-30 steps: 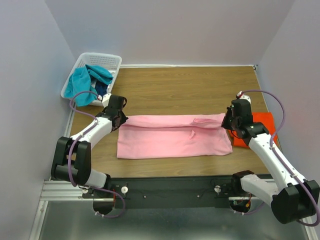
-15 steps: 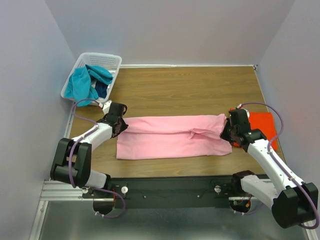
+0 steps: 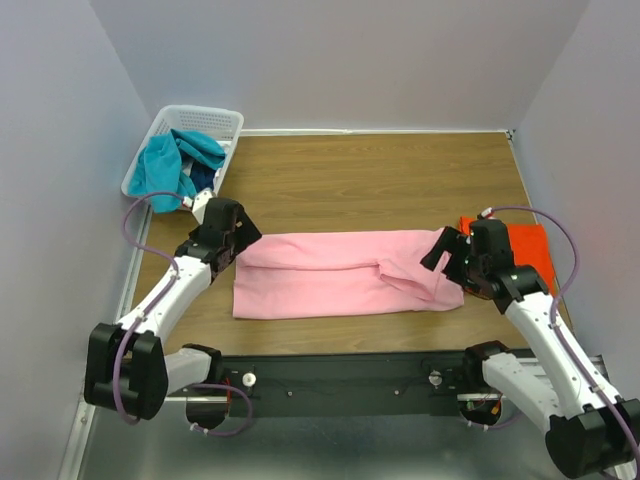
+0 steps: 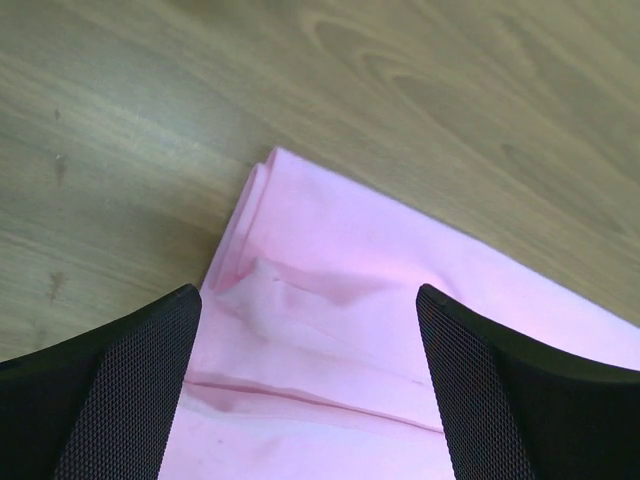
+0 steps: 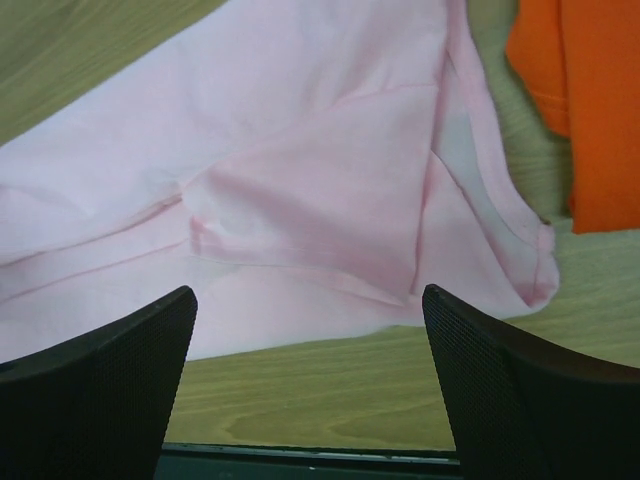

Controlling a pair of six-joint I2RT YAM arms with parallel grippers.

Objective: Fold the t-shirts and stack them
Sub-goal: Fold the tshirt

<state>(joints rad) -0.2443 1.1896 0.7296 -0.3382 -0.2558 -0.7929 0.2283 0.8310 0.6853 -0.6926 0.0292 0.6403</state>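
One pink t-shirt (image 3: 345, 272) lies folded into a long band across the near middle of the table (image 3: 370, 180), the left gripper (image 4: 307, 295) over its left end and the right gripper (image 5: 310, 293) over its right end, each spread wide and holding nothing. Light, limp and quick to wrinkle, the cloth looks best pinched at its end corners, through every layer. Its layer count cannot be made out, the orange t-shirt (image 3: 525, 255) just beside it is partly hidden by the right arm, and teal and dark blue garments (image 3: 165, 170) lie bunched in the far-left basket (image 3: 200, 113).
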